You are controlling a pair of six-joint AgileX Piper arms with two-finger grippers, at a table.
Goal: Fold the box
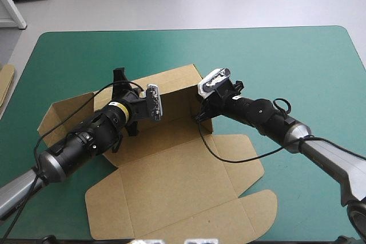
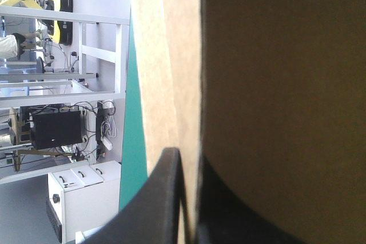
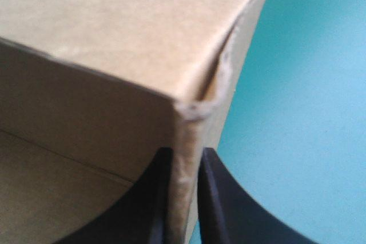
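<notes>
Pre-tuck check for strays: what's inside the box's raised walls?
Only bare brown floor shows inside the box; nothing loose in view. The left pincer and right pincer clamp its raised walls. The floor beneath the left arm is hidden.

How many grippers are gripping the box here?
2. The left gripper is shut on the box at its far wall; the right gripper is shut on its right wall.

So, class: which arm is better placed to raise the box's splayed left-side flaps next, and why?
Left, probably: the left tool pinches the box on its far wall, near those flaps, while the right tool pinches the opposite, right-hand corner.
</notes>
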